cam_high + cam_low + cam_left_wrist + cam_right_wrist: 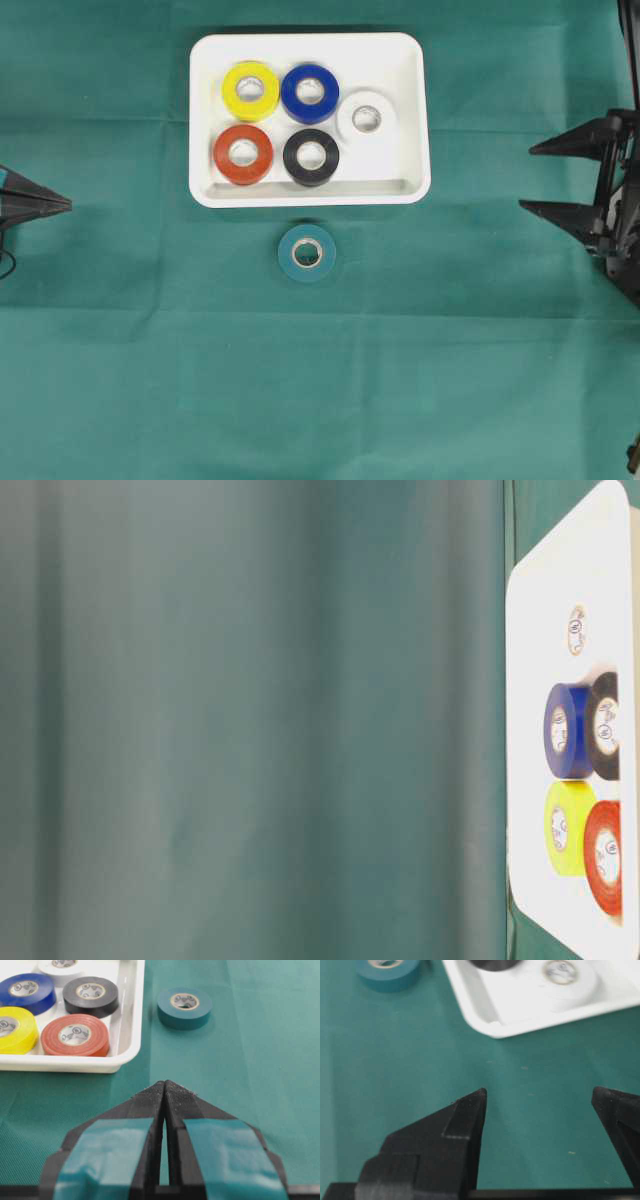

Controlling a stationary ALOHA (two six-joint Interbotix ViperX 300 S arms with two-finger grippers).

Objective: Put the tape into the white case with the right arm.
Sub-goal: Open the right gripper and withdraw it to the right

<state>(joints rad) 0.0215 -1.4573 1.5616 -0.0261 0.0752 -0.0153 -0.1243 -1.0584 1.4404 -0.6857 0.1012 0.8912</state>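
Teal tape (307, 253): flat on table (480, 380), just near of white case (408, 120), outside it.
Right pincer (526, 177): wide open, empty, far right.
Left pincer (66, 203): closed, empty.

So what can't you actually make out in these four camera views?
- Table-level view: green tape roll absent; only the white case shows, cut by the right edge.
- Right wrist view: black roll cropped at the top.
- Overhead: right gripper arm cut off.
- All views: roll-core print too small.
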